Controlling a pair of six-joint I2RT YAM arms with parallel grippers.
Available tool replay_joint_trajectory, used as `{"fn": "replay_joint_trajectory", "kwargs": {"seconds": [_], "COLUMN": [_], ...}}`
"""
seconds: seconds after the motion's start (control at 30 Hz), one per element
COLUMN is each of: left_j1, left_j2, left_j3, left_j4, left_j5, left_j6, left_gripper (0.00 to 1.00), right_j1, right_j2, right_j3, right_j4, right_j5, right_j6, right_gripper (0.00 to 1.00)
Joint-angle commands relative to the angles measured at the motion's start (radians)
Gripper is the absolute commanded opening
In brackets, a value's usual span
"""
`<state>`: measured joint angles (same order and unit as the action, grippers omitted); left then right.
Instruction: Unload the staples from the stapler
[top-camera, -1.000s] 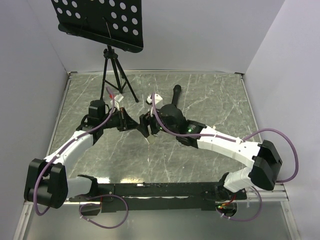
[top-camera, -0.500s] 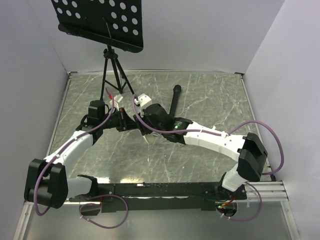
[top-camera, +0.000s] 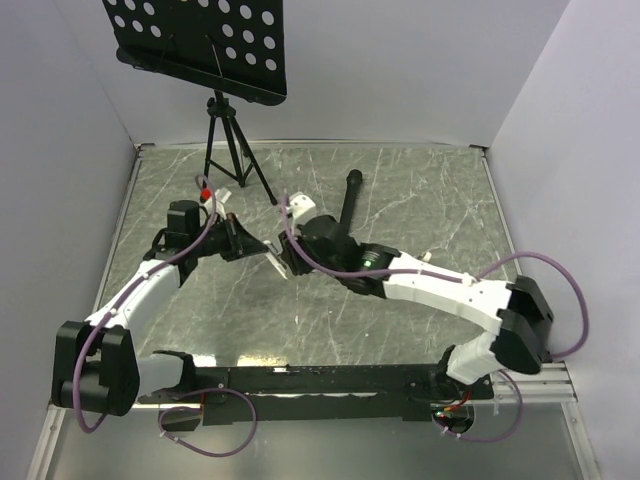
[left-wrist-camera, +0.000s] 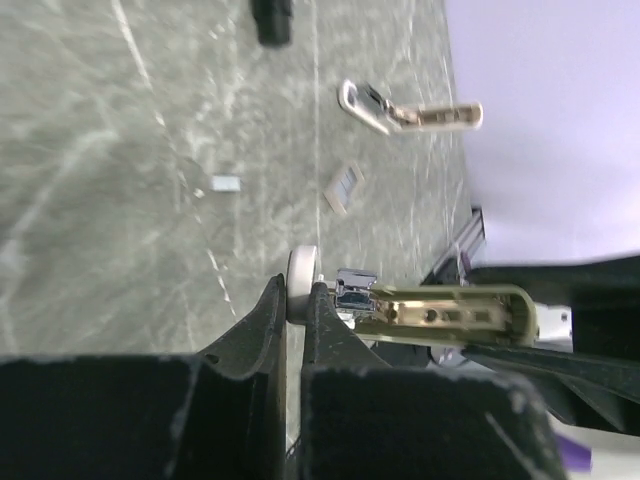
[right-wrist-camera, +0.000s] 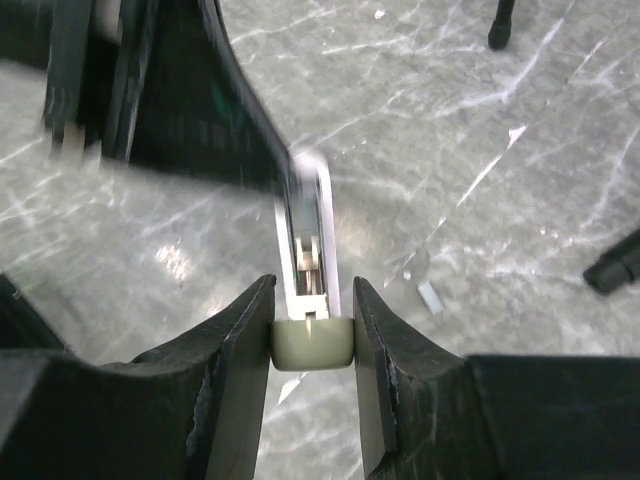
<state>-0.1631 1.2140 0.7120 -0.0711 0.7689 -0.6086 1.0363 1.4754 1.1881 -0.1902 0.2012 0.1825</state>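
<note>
Stapler (top-camera: 274, 262) hangs above the desk (top-camera: 420, 190), toward 9 o'clock from its centre, caught between your two arms. Your left gripper (left-wrist-camera: 297, 295) is pressed tight onto its rounded cream end. Your right gripper (right-wrist-camera: 312, 325) pinches the other cream end, and the metal staple channel (right-wrist-camera: 308, 235) runs toward 12 o'clock in the right wrist view. A short staple strip (left-wrist-camera: 227, 183) lies loose on the desk.

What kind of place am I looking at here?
Probably a robot lab test cell: a marble-look table boxed in by plain white walls, a left arm and right arm based at its near edge holding a stapler, and a tripod carrying a perforated black board.
</note>
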Motion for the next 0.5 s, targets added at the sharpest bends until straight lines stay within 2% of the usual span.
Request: {"fn": "replay_joint_trajectory", "kwargs": {"seconds": [0.0,0.13,0.37,0.47], "left_j1": [0.045,0.057,0.062,0.073], "left_j2": [-0.018,-0.014,-0.048,-0.042], "left_j3": [0.000,-0.012,-0.042,-0.058], "left_j4": [0.013,0.063,0.108,0.142], "left_j5": [-0.072,-0.014,-0.040,-0.008], "left_j6": [-0.006,-0.040,-0.074,-0.102], "left_gripper": [0.01,0.01,0.01,0.01], "right_j1": [-0.005,-0.013,-0.012,-0.012], "right_j2": [-0.115,-0.144,-0.159,-0.153], "right_j3": [-0.102,-0.208,-0.358,-0.409], "right_j4": [-0.048,-0.031,0.021,0.064], "right_j5": [0.078,0.075,0.024,-0.006], "right_j6": [0.018,0.061,0.170,0.216], "right_gripper": [0.28,0.30,0.44,0.48]}}
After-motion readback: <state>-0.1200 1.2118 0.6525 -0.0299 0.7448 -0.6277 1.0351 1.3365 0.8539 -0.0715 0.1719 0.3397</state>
